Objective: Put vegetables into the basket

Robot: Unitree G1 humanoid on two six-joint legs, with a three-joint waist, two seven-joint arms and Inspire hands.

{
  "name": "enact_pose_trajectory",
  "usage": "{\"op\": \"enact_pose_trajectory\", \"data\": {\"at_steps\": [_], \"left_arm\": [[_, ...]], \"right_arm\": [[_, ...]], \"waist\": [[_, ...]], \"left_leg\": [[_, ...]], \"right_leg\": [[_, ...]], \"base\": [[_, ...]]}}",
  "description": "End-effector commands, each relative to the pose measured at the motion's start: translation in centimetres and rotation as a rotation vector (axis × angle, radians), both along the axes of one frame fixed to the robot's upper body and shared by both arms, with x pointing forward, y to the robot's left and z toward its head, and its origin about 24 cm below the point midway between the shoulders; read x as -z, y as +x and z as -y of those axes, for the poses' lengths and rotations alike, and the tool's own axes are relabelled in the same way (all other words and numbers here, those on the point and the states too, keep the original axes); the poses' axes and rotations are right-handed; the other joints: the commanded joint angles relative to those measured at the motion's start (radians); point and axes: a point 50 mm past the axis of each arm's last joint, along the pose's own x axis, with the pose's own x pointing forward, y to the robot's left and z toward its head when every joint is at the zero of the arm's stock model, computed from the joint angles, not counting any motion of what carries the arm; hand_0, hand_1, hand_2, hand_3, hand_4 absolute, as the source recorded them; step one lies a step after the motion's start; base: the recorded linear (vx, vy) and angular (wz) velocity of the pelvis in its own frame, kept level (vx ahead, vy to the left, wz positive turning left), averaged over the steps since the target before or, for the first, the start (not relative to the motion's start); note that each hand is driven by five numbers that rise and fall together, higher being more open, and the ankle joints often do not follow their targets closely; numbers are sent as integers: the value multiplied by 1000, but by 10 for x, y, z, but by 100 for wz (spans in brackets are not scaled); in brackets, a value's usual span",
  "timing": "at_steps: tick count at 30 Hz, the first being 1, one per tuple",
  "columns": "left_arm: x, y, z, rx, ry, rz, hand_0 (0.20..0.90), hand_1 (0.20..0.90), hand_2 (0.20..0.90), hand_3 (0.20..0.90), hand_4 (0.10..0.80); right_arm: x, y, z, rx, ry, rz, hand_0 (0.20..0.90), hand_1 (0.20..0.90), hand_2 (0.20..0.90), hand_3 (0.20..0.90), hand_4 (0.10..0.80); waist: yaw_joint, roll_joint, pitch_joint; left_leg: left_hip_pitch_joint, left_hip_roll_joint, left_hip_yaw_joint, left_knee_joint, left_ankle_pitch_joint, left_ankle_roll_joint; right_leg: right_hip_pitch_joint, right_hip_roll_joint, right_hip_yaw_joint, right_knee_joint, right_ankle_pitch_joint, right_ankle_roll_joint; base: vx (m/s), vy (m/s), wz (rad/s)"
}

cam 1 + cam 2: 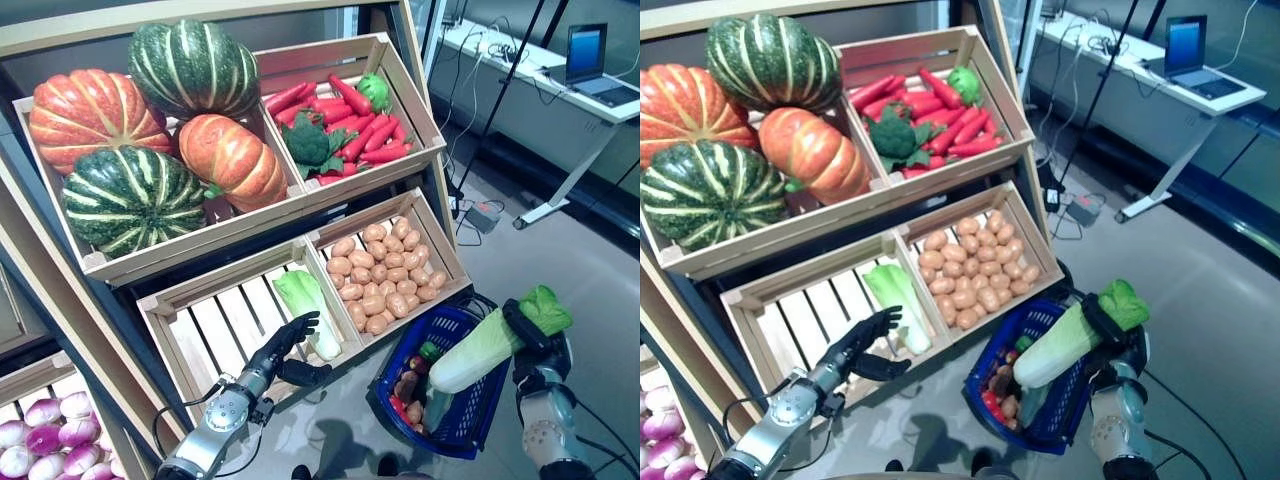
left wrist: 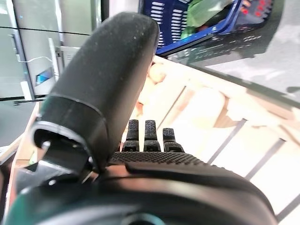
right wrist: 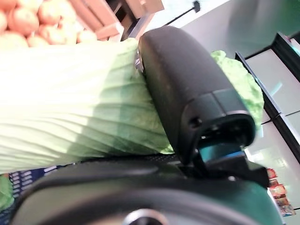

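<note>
My right hand [image 1: 528,340] is shut on a long pale green cabbage [image 1: 485,350] and holds it tilted over the blue basket [image 1: 455,420] on the floor. The right wrist view shows the thumb [image 3: 187,89] wrapped over the cabbage [image 3: 70,103]. The basket holds a few vegetables, red, green and brown [image 1: 410,385]. My left hand [image 1: 285,345] is open, fingers straight, at the front of the lower left crate [image 1: 215,325], right beside a second pale green cabbage [image 1: 308,310] lying in that crate.
The wooden stand [image 1: 230,230] holds crates on two tiers. A lower shelf with more produce [image 1: 40,425] is at the far left. A white desk [image 1: 560,90] with a laptop stands at the back right, with grey floor between.
</note>
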Motion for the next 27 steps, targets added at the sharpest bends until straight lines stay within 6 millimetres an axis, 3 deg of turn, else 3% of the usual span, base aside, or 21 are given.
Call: {"op": "enact_pose_trajectory", "data": {"at_steps": [1,11,16,21,24,25,27], "left_arm": [[-44,37,-1,-50,-54,231,900,900,900,900,800],[-76,66,-9,-191,-74,440,900,900,900,900,800],[-104,80,-8,-239,-61,621,900,900,900,900,800],[-131,90,-7,-307,-91,756,900,900,900,900,800],[-145,90,-5,-318,-97,823,900,900,900,900,800],[-150,91,-7,-339,-116,841,900,900,900,900,800],[-151,92,-9,-363,-150,841,900,900,900,900,800]], "right_arm": [[-80,37,41,150,-211,255,300,300,300,300,400],[-97,57,65,231,-203,193,300,300,300,300,400],[-108,57,81,339,-140,239,300,300,300,300,400],[-139,79,75,304,-143,326,300,300,300,300,400],[-144,84,68,278,-157,343,300,300,300,300,400],[-146,86,66,274,-155,348,300,300,300,300,400],[-145,88,65,272,-155,339,300,300,300,300,400]], "waist": [[32,22,29],[56,44,147],[60,57,261],[52,79,338],[53,81,364],[52,82,364],[56,81,364]], "left_leg": [[18,22,-17,9,-108,7],[-88,11,-60,53,-76,-7],[-257,13,-77,312,-139,-18],[-436,18,-98,525,-189,-20],[-528,14,-99,647,-232,0],[-622,17,-108,743,-257,15],[-657,18,-110,787,-277,21]], "right_leg": [[23,19,-40,6,-42,-43],[-35,6,-79,12,-22,-62],[-131,-18,-119,162,-73,-85],[-300,-40,-137,376,-137,-108],[-408,-58,-129,529,-183,-118],[-505,-79,-134,641,-211,-127],[-548,-89,-125,694,-228,-127]], "base": [[15,-106,9],[-72,-62,11],[-122,-75,21],[-158,-21,6],[-115,-5,-3],[-120,-33,1],[-55,-40,4]]}}
